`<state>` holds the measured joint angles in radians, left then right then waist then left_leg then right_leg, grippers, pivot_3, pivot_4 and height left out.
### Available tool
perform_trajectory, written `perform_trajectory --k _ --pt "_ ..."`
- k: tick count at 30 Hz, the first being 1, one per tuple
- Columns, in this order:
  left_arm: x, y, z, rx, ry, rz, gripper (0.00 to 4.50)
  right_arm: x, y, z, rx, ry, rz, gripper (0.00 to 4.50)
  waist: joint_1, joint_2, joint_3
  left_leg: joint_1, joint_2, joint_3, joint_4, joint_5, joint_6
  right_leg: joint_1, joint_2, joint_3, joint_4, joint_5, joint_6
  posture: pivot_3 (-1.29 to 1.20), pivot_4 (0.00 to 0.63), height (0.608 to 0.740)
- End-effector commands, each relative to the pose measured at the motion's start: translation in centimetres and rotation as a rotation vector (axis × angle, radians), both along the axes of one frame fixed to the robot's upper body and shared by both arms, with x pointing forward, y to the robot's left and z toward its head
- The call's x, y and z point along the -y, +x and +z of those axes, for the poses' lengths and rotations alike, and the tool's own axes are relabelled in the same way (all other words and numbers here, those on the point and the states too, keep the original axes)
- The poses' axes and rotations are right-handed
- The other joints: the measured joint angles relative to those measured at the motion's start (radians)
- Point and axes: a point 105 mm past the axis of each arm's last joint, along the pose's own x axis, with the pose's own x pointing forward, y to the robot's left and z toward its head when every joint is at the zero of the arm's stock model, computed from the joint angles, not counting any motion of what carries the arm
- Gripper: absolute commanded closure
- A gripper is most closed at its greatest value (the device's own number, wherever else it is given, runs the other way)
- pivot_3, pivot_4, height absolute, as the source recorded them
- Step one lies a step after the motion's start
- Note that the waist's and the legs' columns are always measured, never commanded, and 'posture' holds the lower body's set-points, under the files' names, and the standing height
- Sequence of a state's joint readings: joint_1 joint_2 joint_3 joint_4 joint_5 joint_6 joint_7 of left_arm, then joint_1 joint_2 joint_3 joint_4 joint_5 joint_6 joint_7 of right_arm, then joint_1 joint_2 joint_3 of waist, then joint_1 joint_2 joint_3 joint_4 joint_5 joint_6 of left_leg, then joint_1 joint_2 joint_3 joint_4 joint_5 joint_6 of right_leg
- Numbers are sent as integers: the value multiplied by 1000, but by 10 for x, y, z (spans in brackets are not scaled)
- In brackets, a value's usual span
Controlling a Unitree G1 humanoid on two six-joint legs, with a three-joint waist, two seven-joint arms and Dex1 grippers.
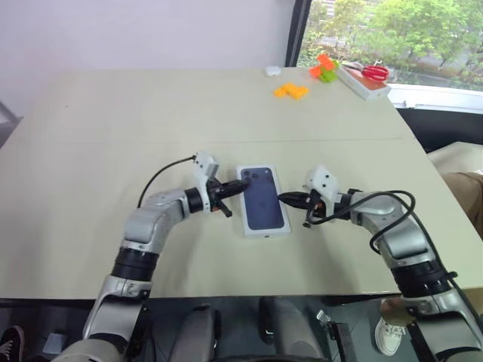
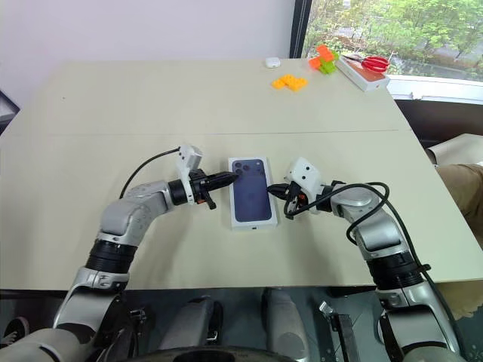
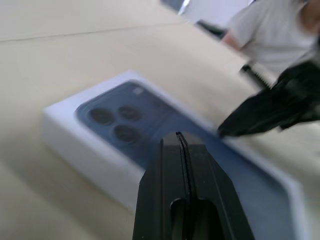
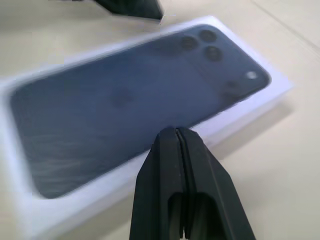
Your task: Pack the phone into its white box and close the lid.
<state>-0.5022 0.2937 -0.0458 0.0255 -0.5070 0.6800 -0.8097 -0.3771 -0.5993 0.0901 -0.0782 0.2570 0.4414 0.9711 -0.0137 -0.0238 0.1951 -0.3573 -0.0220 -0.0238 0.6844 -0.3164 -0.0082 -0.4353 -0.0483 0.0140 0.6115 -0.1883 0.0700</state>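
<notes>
Left eye view gives us a broad beige desk (image 1: 113, 136) with a faint seam running across it, a plain pale wall beyond its far edge and, at the far right, a dark-framed window (image 1: 377, 30) with green trees outside. Near the far right corner of the desk we see orange blocks (image 1: 290, 91), an orange and green cluster (image 1: 324, 70), a small white object (image 1: 272, 71), and red-handled scissors (image 1: 375, 72) lying on a flat white box (image 1: 364, 85).

Toward the near middle of the desk lies the lid (image 1: 263, 200), its printed dark blue phone back facing up, camera cluster at the far left corner. We cannot see whether the white box or the phone sits beneath it.

Our left hand (image 1: 243, 185) has its fingers pressed together, holding nothing, its tip at the lid's far left edge. Our right hand (image 1: 284, 198) is likewise pinched closed and empty, its tip at the lid's right edge.

In the left wrist view a seated person (image 3: 272, 30) in a light shirt appears beyond the desk.
</notes>
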Motion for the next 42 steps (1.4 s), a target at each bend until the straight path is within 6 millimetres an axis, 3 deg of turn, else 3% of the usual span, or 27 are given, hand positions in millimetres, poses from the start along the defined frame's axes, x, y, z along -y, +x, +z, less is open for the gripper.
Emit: perform_trajectory --k 1,3,6,10,16,17,20,25,27,32,42 --pt "-3 -23 17 45 -13 -91 4500 2 -23 19 9 34 63 4465 1 0 0 0 0 0 0 0 0 0 0 0 0 0 0 0 150 740" --pt "-4 -28 8 40 26 -107 4500 2 -31 9 0 -15 80 4465 1 0 0 1 0 0 -1 0 0 1 0 0 -1 0 0 0 150 740" --pt "-5 -35 -20 41 147 -122 4500 2 -41 -12 -33 -88 112 4465 1 0 0 2 0 0 -1 0 0 2 0 0 -1 -2 0 0 150 740" --pt "-5 -34 -45 57 252 -109 4500 8 -36 -31 3 -205 98 4465 1 -2 -1 3 0 2 0 0 0 2 1 1 -1 -5 0 0 150 740" --pt "-9 -29 -39 42 203 -95 4500 2 -32 -13 -43 -75 93 4465 2 -2 -2 5 1 1 0 0 0 5 1 1 -1 -5 1 0 150 740" --pt "-12 -28 -34 33 177 -92 4250 2 -34 -7 -77 -31 99 4490 2 -2 -2 5 1 1 0 0 0 5 1 1 -1 -5 1 0 150 740" --pt "-29 -19 -10 66 125 -54 3160 11 -26 10 -34 0 82 3589 0 -2 -1 3 1 1 0 0 0 3 1 1 -1 -4 -1 0 150 740" --pt "-82 3 23 169 166 55 635 37 -7 45 62 46 16 1062 0 -1 0 1 1 1 0 0 0 0 2 0 -1 -3 0 0 150 740" --pt "-105 6 26 173 208 67 0 47 -4 54 80 45 14 65 0 -1 0 1 1 1 -1 0 0 0 2 0 -1 -3 0 0 150 740" --pt "-144 5 26 162 267 74 0 70 1 65 125 -4 10 19 0 -1 0 -1 1 2 -1 -2 2 -1 1 0 -2 -2 1 0 150 740" --pt "-170 -11 28 181 347 95 0 111 -6 74 197 -75 -45 19 3 -1 0 -9 0 2 -1 -2 3 -8 -2 0 -3 -1 2 0 150 740"
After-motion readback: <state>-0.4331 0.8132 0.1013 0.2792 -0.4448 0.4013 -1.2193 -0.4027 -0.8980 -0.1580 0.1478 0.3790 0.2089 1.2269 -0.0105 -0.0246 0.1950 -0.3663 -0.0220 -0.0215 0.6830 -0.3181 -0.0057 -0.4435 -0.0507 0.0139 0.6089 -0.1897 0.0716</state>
